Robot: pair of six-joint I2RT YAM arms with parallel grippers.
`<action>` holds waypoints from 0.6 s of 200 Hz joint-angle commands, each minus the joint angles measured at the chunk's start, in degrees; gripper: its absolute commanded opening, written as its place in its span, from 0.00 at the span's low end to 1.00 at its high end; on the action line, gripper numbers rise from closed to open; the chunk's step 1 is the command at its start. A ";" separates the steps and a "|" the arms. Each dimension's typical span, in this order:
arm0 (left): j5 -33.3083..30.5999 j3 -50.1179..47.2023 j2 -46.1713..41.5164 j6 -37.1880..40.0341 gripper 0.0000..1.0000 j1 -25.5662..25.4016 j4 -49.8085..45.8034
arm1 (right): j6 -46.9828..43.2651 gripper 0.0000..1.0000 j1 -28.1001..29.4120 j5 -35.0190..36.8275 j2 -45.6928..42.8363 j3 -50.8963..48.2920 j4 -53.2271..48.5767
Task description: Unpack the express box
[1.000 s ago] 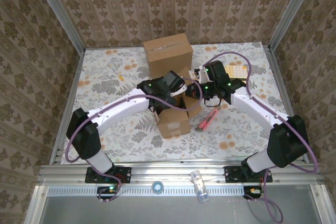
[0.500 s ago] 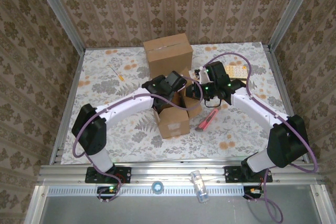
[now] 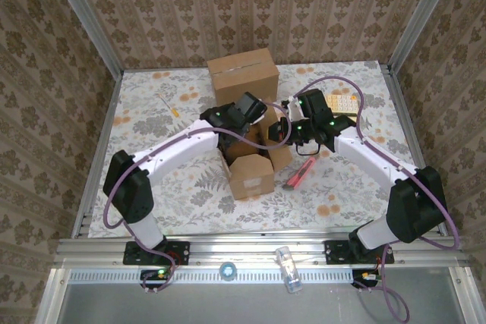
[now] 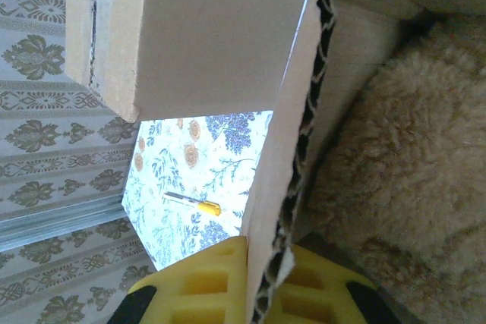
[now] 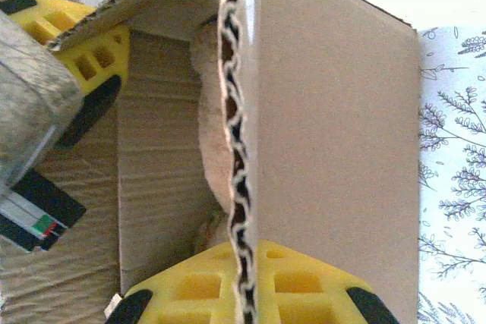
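We see a floral-patterned surface (image 3: 175,187) carrying the opened express box (image 3: 251,174) mid-surface, a closed cardboard box (image 3: 243,80) behind it, a red tool (image 3: 301,172) just beside it, and a yellow-tipped pen (image 3: 168,105) far left.

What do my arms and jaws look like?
The left arm and right arm have white links between black joints, with green lights near the wrists. A purple cable loops along each. The jaws have yellow pads with rectangular cutouts and black edges.

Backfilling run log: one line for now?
left gripper: shut on express box edge | right gripper: shut on box edge | fuzzy tan item: inside
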 commanded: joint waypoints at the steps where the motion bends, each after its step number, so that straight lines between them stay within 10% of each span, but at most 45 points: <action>1: 1.65 6.71 0.60 -1.33 0.00 0.08 -6.67 | -4.71 0.00 -0.15 -1.15 -1.37 1.86 -2.26; 52: 7.23 19.51 1.73 -6.93 0.00 0.52 -21.02 | -12.64 0.03 -0.13 -2.03 -1.35 6.68 -7.61; 120: 11.62 25.83 1.52 -11.64 0.00 2.13 -28.60 | -17.90 0.42 -0.15 -4.22 -3.70 9.86 -10.48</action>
